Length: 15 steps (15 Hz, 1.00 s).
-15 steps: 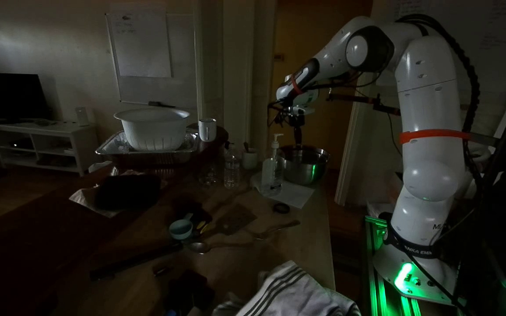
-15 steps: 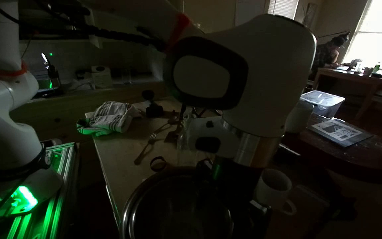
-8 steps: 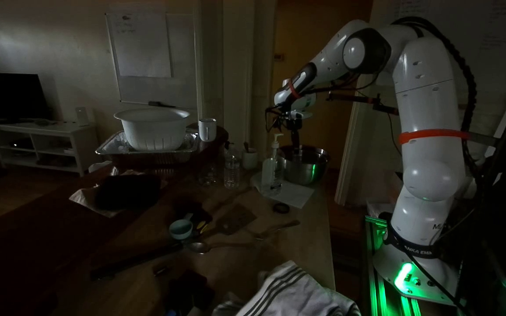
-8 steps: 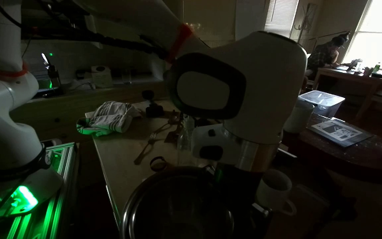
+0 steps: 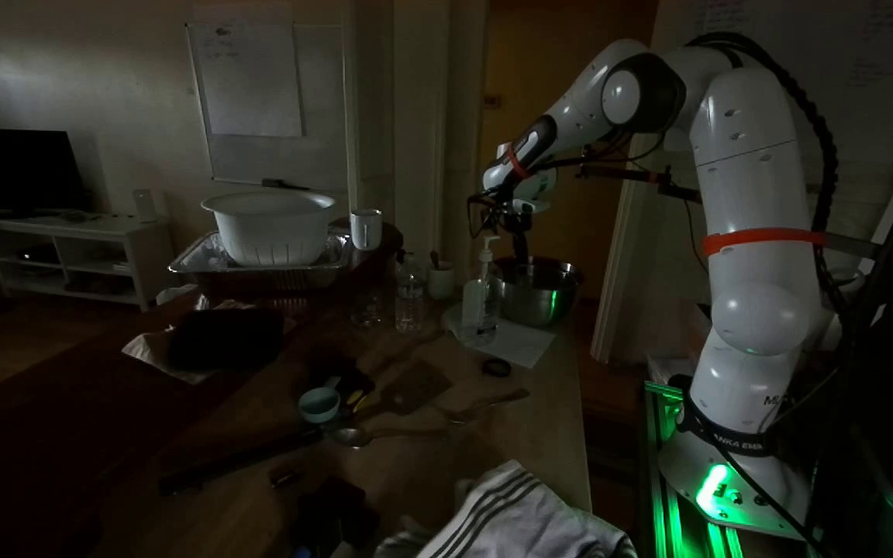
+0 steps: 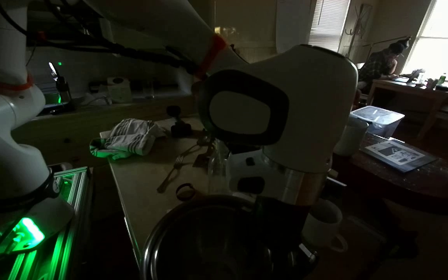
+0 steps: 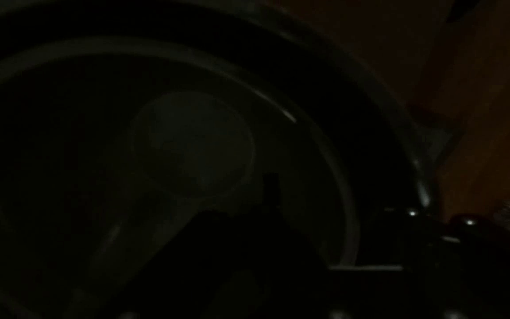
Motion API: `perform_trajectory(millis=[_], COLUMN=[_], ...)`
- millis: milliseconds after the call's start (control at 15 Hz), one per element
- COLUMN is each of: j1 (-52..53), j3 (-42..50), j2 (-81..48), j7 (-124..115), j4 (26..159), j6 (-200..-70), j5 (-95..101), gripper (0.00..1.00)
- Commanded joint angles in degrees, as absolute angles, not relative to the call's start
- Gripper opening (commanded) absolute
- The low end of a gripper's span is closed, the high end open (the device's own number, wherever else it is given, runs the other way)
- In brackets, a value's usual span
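Down comes the arm [image 5: 756, 178], lower over the metal bowl [image 5: 536, 301] than a second ago, and the bowl itself hasn't budged! We see it in an exterior view: the bowl sits at the far end of the surface [image 5: 551, 434], right by the edge facing the robot's base [image 5: 749, 473], and the jaws point down at its mouth. A pump bottle [image 5: 480, 310] stands just beside it, with a white sheet [image 5: 525, 349] at its foot, while a striped towel [image 5: 520, 515] lies bunched at the opposite end of that same edge. Over to an exterior view where the bowl's rim looms close, a white mug [image 6: 325, 221] standing near it, a fork [image 6: 177, 165] lying between bowl and towel. Now the wrist view, and it's murky: the bowl fills most of it, a paler round patch [image 7: 193, 146] on its floor, the dark outline of the jaws at the bottom. Wide, narrow, gripping the rim? Far too dark in there, and I simply cannot tell!
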<state>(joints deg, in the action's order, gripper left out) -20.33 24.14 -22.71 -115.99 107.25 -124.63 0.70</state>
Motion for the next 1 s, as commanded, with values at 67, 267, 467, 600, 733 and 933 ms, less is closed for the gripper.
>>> perform_trajectory(millis=[67, 267, 467, 600, 733, 933], j1=[-19.94, -19.72, -19.81, -20.31, -20.84, -21.64], j3=[24.24, 24.57, 25.06, 25.35, 25.56, 25.88], j2=[-22.64, -22.84, -22.94, -22.21, -21.19, -19.72], j7=[-115.01, -115.44, -115.98, -115.30, -114.38, -113.32], j4=[108.67, 108.33, 107.54, 106.79, 105.99, 104.34], j6=[-127.50, -127.07, -125.97, -124.38, -122.46, -119.16], j5=[1.16, 1.88, 2.37, 2.09, 1.69, 1.18], gripper=[0.09, 0.02, 0.03, 0.03, 0.02, 0.03])
